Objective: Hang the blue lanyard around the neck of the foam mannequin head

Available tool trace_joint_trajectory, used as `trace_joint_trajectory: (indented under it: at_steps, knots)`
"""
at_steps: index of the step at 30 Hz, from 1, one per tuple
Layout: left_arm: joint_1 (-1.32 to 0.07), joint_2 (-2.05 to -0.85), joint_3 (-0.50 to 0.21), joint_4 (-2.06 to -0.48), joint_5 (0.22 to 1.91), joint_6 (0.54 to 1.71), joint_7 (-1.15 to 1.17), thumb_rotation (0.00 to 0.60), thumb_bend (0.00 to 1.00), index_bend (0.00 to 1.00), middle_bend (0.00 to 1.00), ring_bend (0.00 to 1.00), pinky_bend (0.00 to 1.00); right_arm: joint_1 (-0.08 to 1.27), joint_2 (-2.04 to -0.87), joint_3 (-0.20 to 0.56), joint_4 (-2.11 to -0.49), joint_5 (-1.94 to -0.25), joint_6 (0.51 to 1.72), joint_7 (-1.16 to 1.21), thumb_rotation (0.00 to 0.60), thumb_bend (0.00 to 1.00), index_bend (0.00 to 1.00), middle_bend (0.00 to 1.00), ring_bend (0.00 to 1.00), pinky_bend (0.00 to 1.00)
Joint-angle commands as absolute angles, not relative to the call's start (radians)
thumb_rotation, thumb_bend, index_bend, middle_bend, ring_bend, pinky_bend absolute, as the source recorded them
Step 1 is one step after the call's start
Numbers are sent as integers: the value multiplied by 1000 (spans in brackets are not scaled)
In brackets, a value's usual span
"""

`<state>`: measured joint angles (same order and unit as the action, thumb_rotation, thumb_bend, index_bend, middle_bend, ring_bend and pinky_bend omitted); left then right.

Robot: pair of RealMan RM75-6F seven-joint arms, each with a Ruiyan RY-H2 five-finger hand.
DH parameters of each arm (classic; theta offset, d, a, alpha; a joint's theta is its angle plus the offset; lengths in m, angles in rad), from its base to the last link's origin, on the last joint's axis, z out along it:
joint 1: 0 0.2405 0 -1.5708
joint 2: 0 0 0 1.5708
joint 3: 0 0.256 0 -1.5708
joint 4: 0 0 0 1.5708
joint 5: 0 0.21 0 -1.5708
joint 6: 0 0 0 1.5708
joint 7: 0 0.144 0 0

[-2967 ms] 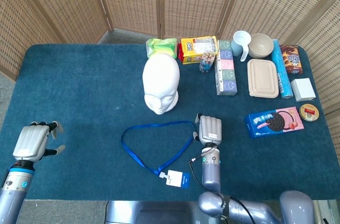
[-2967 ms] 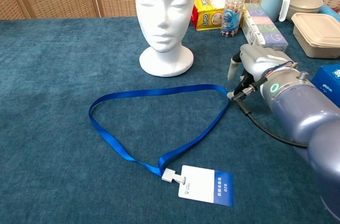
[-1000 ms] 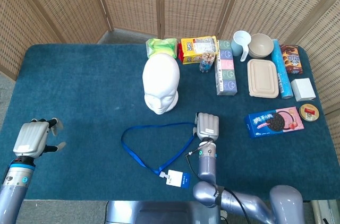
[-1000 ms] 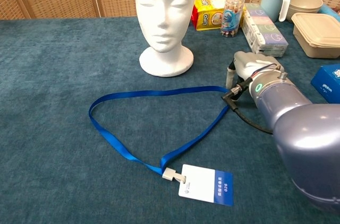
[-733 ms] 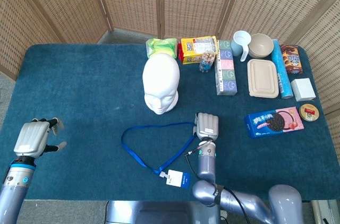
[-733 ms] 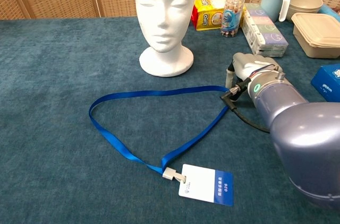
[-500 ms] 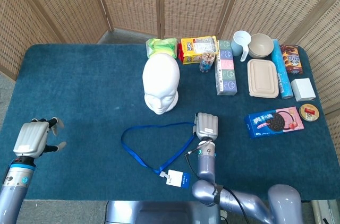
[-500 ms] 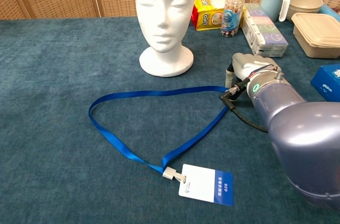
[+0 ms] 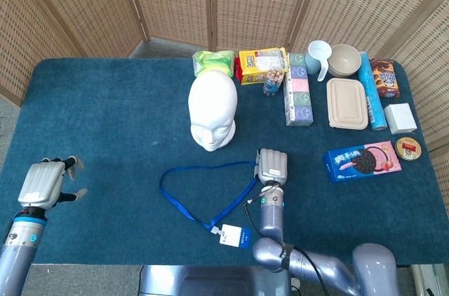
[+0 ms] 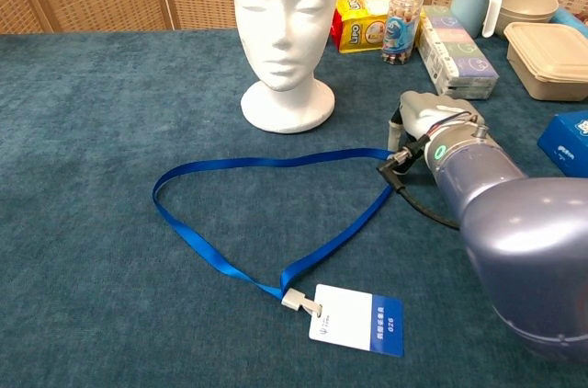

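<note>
Blue lanyard (image 10: 241,163) flat on counter (image 9: 112,113), loop's far right corner touching right robot hand (image 9: 272,166), grip indiscernible; left robot hand (image 9: 43,185) far off, spread, empty.

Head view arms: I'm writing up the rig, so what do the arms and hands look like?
Both arms are glossy silver-grey tubes. The left hand and right hand have ribbed light-grey backs; a black cable runs along the right wrist, with a small green light. The left wrist has a blue-ringed cuff.

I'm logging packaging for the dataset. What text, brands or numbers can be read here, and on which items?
"LIPO": yellow box behind the foam mannequin head.
"026", roughly: badge card on the blue lanyard; small, uncertain.
Blue cookie box, pastel box, brown snack bag: printing too small to read.
</note>
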<state>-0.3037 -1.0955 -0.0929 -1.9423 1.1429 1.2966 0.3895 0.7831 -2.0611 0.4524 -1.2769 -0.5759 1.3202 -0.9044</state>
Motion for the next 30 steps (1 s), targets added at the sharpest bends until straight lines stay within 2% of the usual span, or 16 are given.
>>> trace_joint_trajectory:
  at_steps: [1, 5, 8, 13, 16, 17, 19, 21, 30]
  knots:
    - [-306, -1096, -93, -1940, 1141, 1295, 394, 585, 134, 429, 562, 470, 384, 778, -2054, 451, -1294, -583, 1328, -898, 600, 512, 597, 934, 1000, 1000]
    - [-321, -1104, -96, -1933, 1133, 1283, 415, 583, 133, 429, 562, 472, 403, 769, -2040, 446, -1335, -594, 1341, -891, 600, 513, 600, 935, 1000, 1000]
    - [-337, -1111, -103, -1933, 1129, 1276, 439, 582, 134, 430, 567, 533, 484, 766, -2034, 444, -1355, -599, 1350, -891, 600, 515, 602, 935, 1000, 1000]
    - [-368, -1133, -113, -1936, 1115, 1268, 505, 572, 133, 430, 741, 801, 769, 762, -2028, 441, -1377, -599, 1354, -889, 600, 516, 602, 935, 1000, 1000]
    - [-408, -1177, -132, -1937, 1084, 1255, 569, 571, 134, 430, 883, 955, 869, 756, -2022, 433, -1399, -600, 1358, -887, 600, 516, 602, 936, 1000, 1000]
    - [-420, -1191, -138, -1941, 1066, 1250, 588, 569, 134, 430, 913, 979, 887, 754, -2020, 431, -1407, -601, 1360, -886, 598, 516, 602, 936, 1000, 1000]
    - [-442, -1215, -148, -1943, 1043, 1243, 615, 556, 133, 435, 979, 1000, 934, 752, -2017, 427, -1417, -602, 1362, -885, 599, 517, 603, 936, 1000, 1000]
    - [-462, -1236, -153, -1945, 1011, 1235, 649, 535, 134, 440, 1000, 1000, 964, 750, -2014, 424, -1426, -603, 1363, -885, 600, 517, 604, 936, 1000, 1000]
    - [-554, -1390, -187, -1960, 826, 1286, 814, 502, 169, 481, 1000, 1000, 1000, 739, -1995, 410, -1450, -598, 1349, -873, 600, 516, 607, 940, 1000, 1000]
